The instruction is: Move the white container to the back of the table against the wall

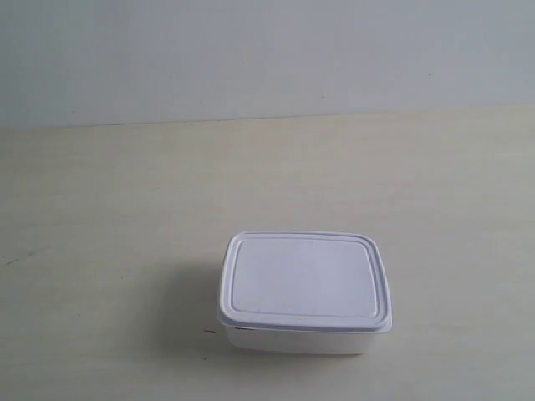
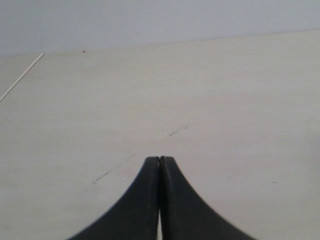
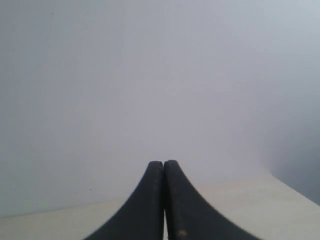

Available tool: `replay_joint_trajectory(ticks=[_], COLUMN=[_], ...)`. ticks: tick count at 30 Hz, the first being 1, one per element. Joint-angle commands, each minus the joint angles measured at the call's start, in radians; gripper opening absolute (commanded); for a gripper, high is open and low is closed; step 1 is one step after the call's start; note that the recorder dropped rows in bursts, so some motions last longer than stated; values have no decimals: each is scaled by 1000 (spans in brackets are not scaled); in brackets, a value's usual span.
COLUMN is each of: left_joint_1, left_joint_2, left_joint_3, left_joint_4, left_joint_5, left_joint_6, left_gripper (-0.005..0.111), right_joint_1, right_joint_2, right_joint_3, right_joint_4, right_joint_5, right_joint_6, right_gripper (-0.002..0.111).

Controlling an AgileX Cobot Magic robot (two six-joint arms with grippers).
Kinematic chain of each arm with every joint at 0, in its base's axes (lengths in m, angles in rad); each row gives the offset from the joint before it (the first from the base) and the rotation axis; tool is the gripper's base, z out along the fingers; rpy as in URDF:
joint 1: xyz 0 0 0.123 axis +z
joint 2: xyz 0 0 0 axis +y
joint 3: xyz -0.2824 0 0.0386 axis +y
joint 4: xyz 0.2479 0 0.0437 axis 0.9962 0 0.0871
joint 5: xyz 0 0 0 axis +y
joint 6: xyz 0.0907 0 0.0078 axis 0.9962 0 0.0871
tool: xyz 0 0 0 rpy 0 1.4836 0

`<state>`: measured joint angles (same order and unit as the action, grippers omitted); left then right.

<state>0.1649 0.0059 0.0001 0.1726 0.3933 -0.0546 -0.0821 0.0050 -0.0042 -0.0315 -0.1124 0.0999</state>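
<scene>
Black tips of my left pincer [image 2: 159, 161] pressed together, empty, over bare tabletop [image 2: 225, 100]. My right pincer [image 3: 163, 164] likewise closed, facing wall [image 3: 150, 75]. Lidded white container [image 1: 303, 288] sits near tabletop front, well apart from wall. Approach not begun, I judge. Next: open one pincer wide, straddle container.

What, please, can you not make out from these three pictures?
Contents of the white container: exterior view, hidden by its shut opaque lid.
Both arms: exterior view shows neither; they lie beyond its edges.
The container's place relative to the left gripper: left wrist view shows only table and wall.
Likewise for the right gripper: right wrist view faces mostly wall.
</scene>
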Motion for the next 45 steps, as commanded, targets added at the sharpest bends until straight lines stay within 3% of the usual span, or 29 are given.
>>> replay_joint_trajectory(ticks=[1, 6, 13, 20, 23, 27, 30, 34, 41, 45], left_joint_1=[-6, -6, -6, -6, -6, -6, -6, -6, -6, -6], left_joint_2=[-6, -6, -6, -6, -6, -6, -6, -6, -6, -6], left_joint_3=[0, 0, 0, 0, 0, 0, 0, 0, 0, 0], left_joint_4=[10, 10, 15, -24, -28, -31, -31, -31, -22, -3], left_joint_5=[-4, -4, -14, -173, -268, -414, -468, -556, -701, -816], left_joint_6=[47, 60, 98, 117, 39, -159, -215, -231, -655, -655], left_gripper=[0, 0, 0, 0, 0, 0, 0, 0, 0, 0], right_joint_1=[1, 1, 1, 1, 1, 1, 1, 1, 1, 1], right_joint_2=[-5, -5, -5, -5, -5, -5, -5, 12, 107, 218], right_joint_3=[4, 4, 4, 4, 4, 4, 4, 4, -18, -94], right_joint_4=[-3, -1, -1, -1, -1, -1, -21, -227, -751, -945], right_joint_5=[-17, -17, -17, -18, -18, -39, -78, -175, -285, -243], right_joint_6=[-3, 25, 303, 471, 634, 645, 657, 726, 1097, 1216], right_gripper=[0, 0, 0, 0, 0, 0, 0, 0, 0, 0])
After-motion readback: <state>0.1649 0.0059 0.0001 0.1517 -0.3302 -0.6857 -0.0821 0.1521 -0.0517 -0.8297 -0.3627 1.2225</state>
